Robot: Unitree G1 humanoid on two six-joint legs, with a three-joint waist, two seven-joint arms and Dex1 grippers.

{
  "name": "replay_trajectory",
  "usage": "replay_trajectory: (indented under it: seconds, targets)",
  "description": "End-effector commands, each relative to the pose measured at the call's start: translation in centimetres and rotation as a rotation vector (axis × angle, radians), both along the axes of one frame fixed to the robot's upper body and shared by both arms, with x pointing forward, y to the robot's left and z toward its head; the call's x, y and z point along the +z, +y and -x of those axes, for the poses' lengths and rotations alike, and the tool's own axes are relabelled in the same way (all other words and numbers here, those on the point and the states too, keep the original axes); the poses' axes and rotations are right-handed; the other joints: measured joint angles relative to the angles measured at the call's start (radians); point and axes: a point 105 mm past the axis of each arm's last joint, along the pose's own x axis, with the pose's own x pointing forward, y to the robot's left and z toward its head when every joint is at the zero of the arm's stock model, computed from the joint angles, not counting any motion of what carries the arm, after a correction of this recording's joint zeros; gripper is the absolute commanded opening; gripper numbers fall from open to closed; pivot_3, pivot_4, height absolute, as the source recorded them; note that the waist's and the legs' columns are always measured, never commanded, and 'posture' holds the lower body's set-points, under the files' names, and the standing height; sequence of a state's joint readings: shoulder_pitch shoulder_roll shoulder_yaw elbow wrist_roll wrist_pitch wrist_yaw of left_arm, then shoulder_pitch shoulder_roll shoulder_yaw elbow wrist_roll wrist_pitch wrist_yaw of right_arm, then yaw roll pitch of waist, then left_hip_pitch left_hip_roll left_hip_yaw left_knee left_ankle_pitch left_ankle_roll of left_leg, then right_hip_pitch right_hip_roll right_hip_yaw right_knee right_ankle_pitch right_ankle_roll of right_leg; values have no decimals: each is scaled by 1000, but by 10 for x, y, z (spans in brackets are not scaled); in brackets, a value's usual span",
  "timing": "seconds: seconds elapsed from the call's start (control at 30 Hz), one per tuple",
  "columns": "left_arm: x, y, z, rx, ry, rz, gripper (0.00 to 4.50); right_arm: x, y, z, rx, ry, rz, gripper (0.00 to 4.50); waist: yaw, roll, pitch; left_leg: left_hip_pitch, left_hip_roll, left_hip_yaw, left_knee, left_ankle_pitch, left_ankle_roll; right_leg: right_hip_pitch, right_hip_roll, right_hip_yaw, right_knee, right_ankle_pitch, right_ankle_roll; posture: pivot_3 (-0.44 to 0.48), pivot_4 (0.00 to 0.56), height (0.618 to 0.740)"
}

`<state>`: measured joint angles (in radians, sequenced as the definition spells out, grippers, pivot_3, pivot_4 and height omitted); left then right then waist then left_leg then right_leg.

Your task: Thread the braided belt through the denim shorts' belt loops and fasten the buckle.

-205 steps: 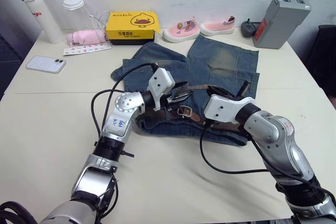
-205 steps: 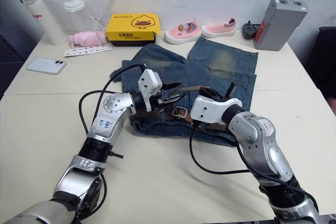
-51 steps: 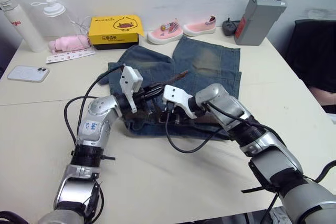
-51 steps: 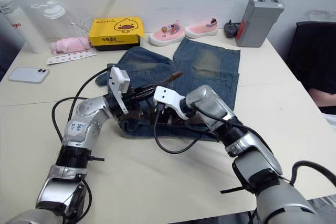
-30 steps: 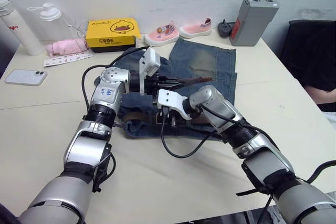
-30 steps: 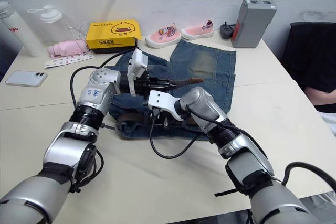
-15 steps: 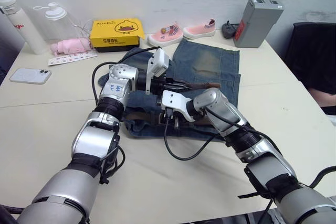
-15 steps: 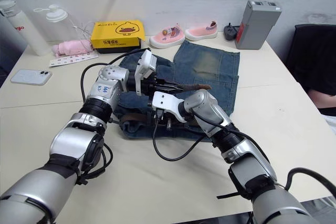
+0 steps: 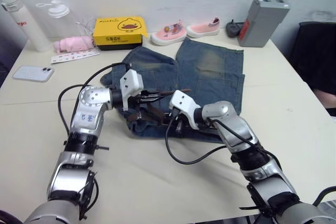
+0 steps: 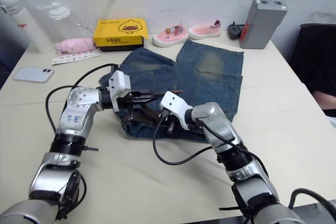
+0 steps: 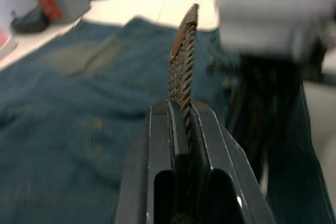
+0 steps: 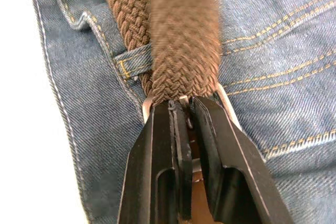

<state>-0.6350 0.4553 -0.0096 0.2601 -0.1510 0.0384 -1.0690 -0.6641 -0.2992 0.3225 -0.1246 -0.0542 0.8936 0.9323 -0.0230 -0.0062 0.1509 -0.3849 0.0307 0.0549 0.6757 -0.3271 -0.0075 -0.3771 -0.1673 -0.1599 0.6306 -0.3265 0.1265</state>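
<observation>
The denim shorts (image 9: 210, 72) lie flat mid-table, waistband toward me. My left gripper (image 9: 151, 97) hovers over the waistband's left part, shut on the braided belt (image 11: 185, 72) near its free end, whose tip sticks out past the fingers. My right gripper (image 9: 176, 125) is down at the waistband, shut on the buckle (image 12: 229, 111). In the right wrist view the brown strap (image 12: 178, 51) runs up out of the silver frame, beside a belt loop (image 12: 132, 64).
Along the table's far edge stand two bottles (image 9: 20, 17), a pink cloth (image 9: 76, 43), a yellow box (image 9: 119, 27), two pink shoes (image 9: 169, 32) and a grey case (image 9: 262, 14). A phone (image 9: 32, 73) lies at the left. A dark chair (image 9: 315, 51) is at the right.
My left gripper has drawn back to the left with the belt end. The right gripper has come down to the waistband. The camera has shifted a little.
</observation>
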Motion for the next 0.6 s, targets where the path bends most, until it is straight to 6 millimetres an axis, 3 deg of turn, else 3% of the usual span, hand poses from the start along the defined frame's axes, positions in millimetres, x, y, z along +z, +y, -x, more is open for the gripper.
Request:
replay_trajectory:
  seconds: [0.03,0.07,0.17,0.2,0.23,0.27,0.3,0.47,0.6]
  targets:
    - [16,5,6,60,-82,15,0,28,-3,10,-44,-60,-84,1138,2,1,2,-6,0,-1,5,-1,0,-3,1,-1,-1,0,0,0,150,683]
    - [18,6,7,75,-83,26,0,35,-4,14,-56,-80,-104,1364,3,1,2,-7,0,-2,6,-2,1,-3,1,-1,-1,0,0,0,150,683]
    - [24,8,10,95,-78,47,0,53,-8,26,-79,-141,-155,2772,6,1,3,-9,-1,-1,7,-2,1,-3,1,-1,-2,0,0,0,150,683]
    - [25,9,10,96,-79,46,0,57,-11,30,-85,-167,-164,3059,7,1,3,-9,-1,-1,7,-2,1,-3,1,-2,-2,0,0,0,150,683]
    - [25,9,11,97,-78,45,0,57,-16,34,-95,-205,-145,3677,9,1,3,-8,-1,-1,7,-2,1,-3,1,-2,-2,0,0,0,150,683]
    - [25,9,12,98,-76,44,0,56,-19,37,-101,-231,-130,3860,10,1,3,-9,-1,0,6,-2,1,-3,1,-2,-2,0,0,0,150,683]
    - [25,9,12,100,-75,42,0,52,-22,40,-105,-263,-89,4357,11,1,3,-8,-1,1,6,-2,1,-3,1,-2,-2,0,0,0,150,683]
    - [30,12,10,109,-67,54,0,25,-30,44,-151,-386,71,4357,13,1,4,-8,-1,3,6,-2,1,-3,1,-1,-3,0,0,0,150,683]
    - [33,13,7,110,-70,53,0,17,-27,39,-227,-433,71,4357,10,1,4,-7,0,6,6,-2,1,-3,1,-1,-3,0,0,0,150,683]
